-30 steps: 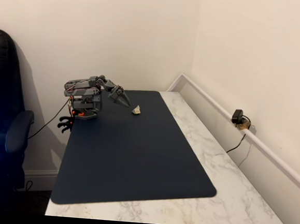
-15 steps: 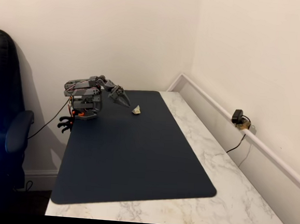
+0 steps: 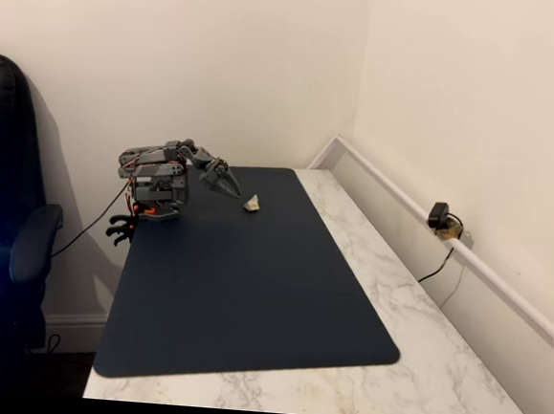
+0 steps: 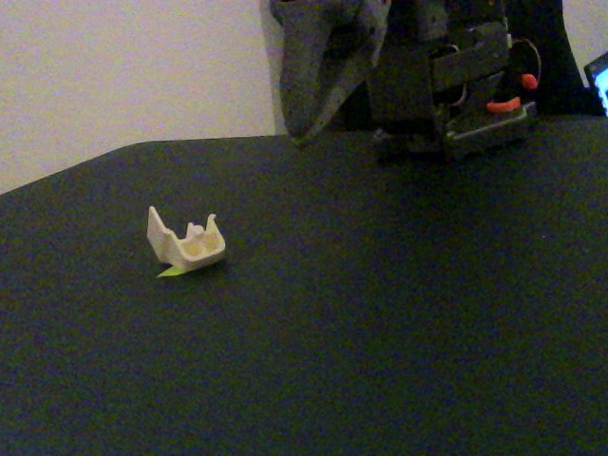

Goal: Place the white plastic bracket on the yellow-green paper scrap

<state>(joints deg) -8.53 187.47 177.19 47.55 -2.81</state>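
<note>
The white plastic bracket (image 3: 252,203) (image 4: 185,243) rests on the dark mat near its far edge. A thin sliver of the yellow-green paper scrap (image 4: 173,272) pokes out from under the bracket's near side, so the bracket lies on it. My grey gripper (image 3: 233,191) (image 4: 302,133) hangs just above the mat, a short way from the bracket and apart from it, with its fingers together and nothing in them. The arm is reaching forward from its base (image 3: 156,197).
The dark mat (image 3: 251,291) covers most of a marble tabletop (image 3: 419,352). A small black camera (image 3: 439,218) sits on the white rail by the right wall. A dark chair (image 3: 10,244) stands left of the table, and a cable hangs from the arm's base.
</note>
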